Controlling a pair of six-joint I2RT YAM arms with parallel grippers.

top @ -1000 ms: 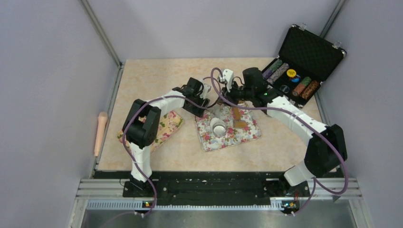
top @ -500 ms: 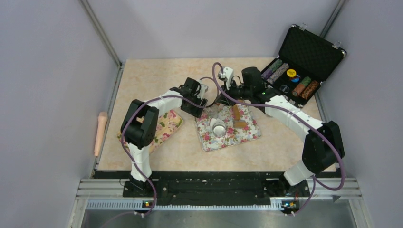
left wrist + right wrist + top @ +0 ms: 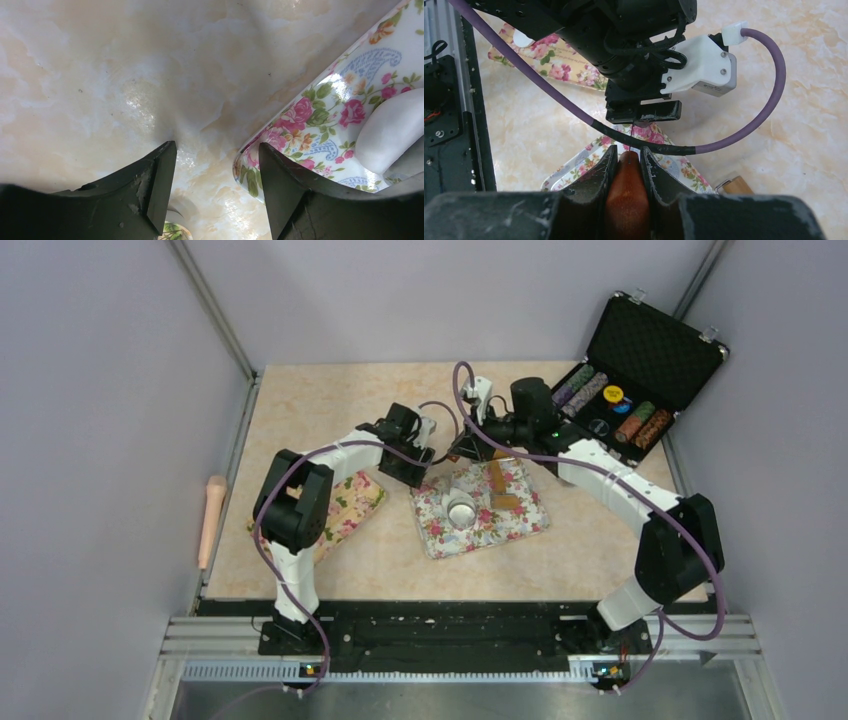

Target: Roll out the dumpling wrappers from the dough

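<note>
The dough (image 3: 392, 130) is a smooth white lump lying on the floral tray (image 3: 528, 522), near the tray's far left corner. In the left wrist view its long axis runs from lower left to upper right. Its lower end points toward the right-hand finger of the left gripper (image 3: 216, 150). Its upper end is cut off by the edge of the picture.

The left gripper's 2 fingers stand spread apart with nothing between them. They straddle the tray's corner, 1 finger over the bare table (image 3: 330, 410) and 1 over the tray.

The right gripper (image 3: 628, 152) is clamped on a brown wooden piece (image 3: 626, 200) whose long axis lies along the fingers and points away from the wrist. It hangs above the tray's far edge, facing the left gripper closely.

A small pale ring (image 3: 460, 508) sits in the tray's middle; whether any dough lies inside it I cannot tell.
</note>
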